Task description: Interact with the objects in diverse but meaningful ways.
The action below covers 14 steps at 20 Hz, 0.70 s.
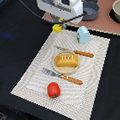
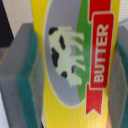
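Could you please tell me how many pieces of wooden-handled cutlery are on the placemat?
2. The knife lies just beyond the plate holding the bread loaf; the fork lies on its near side, toward the tomato. None seems hidden.

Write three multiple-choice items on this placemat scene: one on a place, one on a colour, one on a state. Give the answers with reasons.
1. Where is the bread loaf?
A. on the plate
B. in the frying pan
C. beside the tomato

2. What colour is the butter packet?
A. blue
B. yellow
C. white

3. What is the gripper doing?
A. open over the tomato
B. shut on the butter packet
C. holding the fork

Answers: 1 A, the loaf rests on the round plate. 2 B, its body is yellow. 3 B, the wrist view shows pads pressing its sides.
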Available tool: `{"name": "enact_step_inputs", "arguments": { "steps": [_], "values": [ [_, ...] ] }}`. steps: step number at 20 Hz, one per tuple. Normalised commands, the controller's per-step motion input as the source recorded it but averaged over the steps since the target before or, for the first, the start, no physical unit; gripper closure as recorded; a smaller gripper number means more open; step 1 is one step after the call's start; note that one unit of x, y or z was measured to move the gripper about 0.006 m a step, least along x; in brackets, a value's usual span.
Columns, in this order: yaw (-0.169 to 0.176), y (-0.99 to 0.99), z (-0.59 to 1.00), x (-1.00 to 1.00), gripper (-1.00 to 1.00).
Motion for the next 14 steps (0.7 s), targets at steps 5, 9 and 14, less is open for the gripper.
{"name": "enact_step_inputs", "arguments": {
  "steps": [5,9,14],
  "values": [
    [-0.049,0.31,-0.35,0.01,1.0],
    [0.0,0.3,-0.46,-0.14,1.0],
    [0.0,0.34,-0.42,-0.08,1.0]
  ]
}}
